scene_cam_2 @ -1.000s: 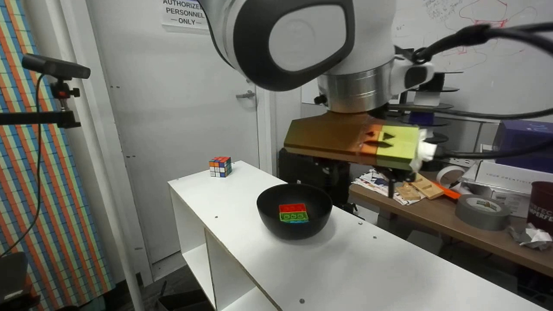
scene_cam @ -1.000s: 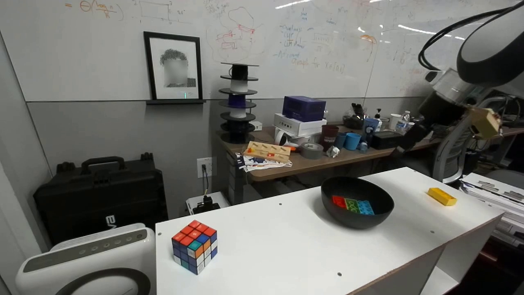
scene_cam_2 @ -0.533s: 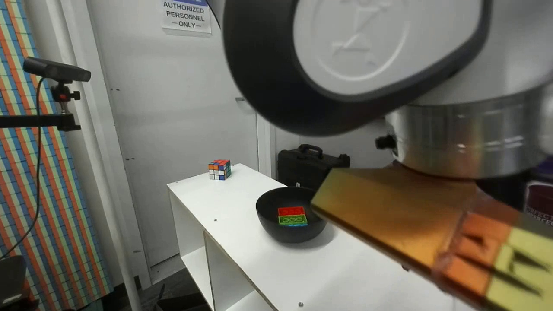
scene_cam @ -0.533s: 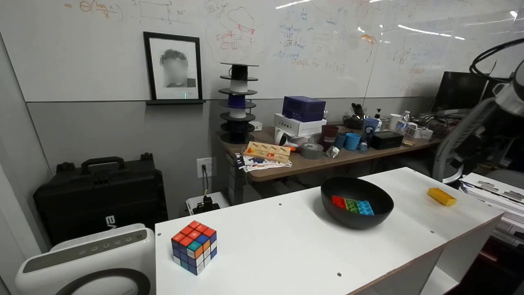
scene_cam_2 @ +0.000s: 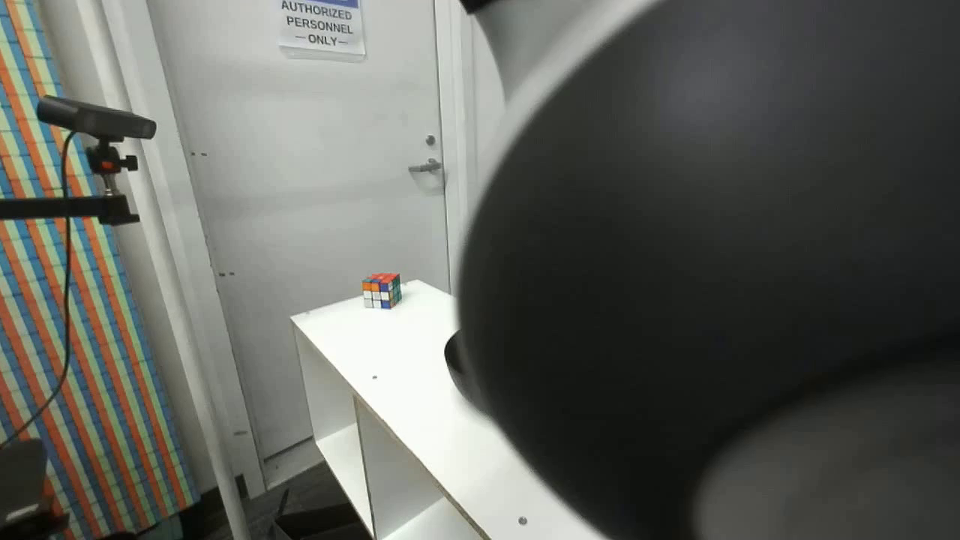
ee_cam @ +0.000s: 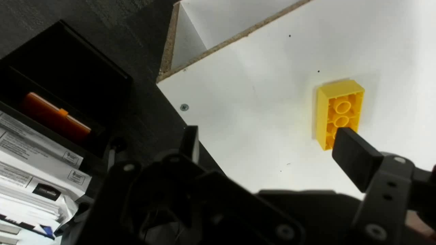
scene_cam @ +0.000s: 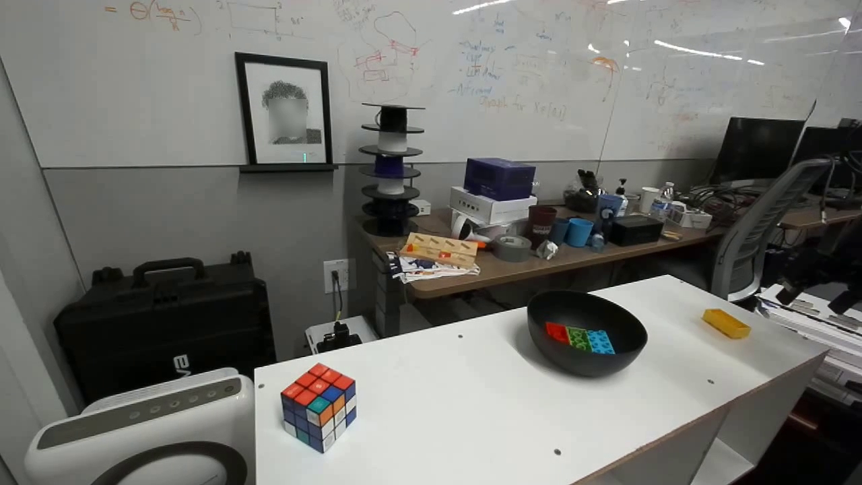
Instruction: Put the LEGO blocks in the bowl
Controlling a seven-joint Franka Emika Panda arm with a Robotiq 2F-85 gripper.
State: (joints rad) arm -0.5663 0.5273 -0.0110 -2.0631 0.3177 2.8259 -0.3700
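Note:
The yellow-orange LEGO block point(scene_cam: 726, 324) lies near the right end of the white shelf top in an exterior view. In the wrist view the yellow block point(ee_cam: 340, 114) lies hollow underside up, its lower end behind one fingertip. The red block point(scene_cam: 557, 331), green block point(scene_cam: 578, 338) and blue block point(scene_cam: 601, 341) lie in a row inside the black bowl point(scene_cam: 584, 367). My gripper point(ee_cam: 270, 146) is open with nothing between its fingers. In an exterior view the gripper point(scene_cam: 813, 298) is dark at the right edge, beyond the yellow block. Elsewhere the arm hides most of the bowl point(scene_cam_2: 457, 367).
A puzzle cube point(scene_cam: 318, 407) stands at the far end of the shelf top point(scene_cam: 431, 404). In the wrist view the shelf's edge point(ee_cam: 238, 35) runs past the gripper, with a dark bin point(ee_cam: 64, 68) on the floor beyond. A cluttered desk point(scene_cam: 512, 273) stands behind.
The arm has swung away from above the bowl towards the yellow block's end and come lower, now blocking much of an exterior view. The blocks and bowl have not moved.

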